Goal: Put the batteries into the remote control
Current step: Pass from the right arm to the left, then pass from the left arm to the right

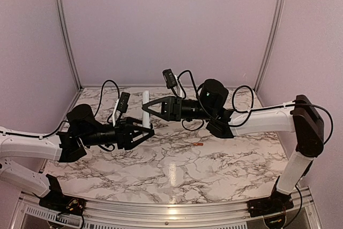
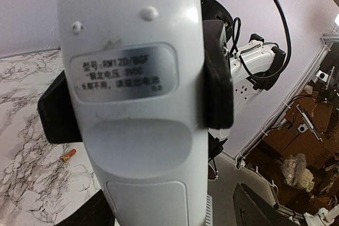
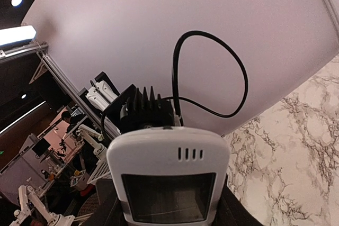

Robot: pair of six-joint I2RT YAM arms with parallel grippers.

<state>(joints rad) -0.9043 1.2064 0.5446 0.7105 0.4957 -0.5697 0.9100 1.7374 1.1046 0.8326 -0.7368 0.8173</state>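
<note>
- My right pincer (image 1: 146, 109) is clamped on the remote control (image 2: 137, 130). Its black pads (image 2: 218, 88) press on both long sides, and the grey screen faces my right wrist.
- My left pincer (image 1: 144, 131) is at the lower end of the remote control, with the fingers (image 2: 259, 205) spread apart, and one of them is clear of it.
- The remote control stands upright above the marble table (image 1: 177, 175).
- The orange battery (image 1: 199, 145) lies on the marble, well apart from both pincers.
- Farther away, lilac walls (image 1: 171, 25) and aluminium posts (image 1: 63, 30) enclose the table.

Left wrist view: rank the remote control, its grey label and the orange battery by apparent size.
1. remote control, close to the lens, so its size is exaggerated.
2. grey label on its back.
3. orange battery, farther off.
</note>
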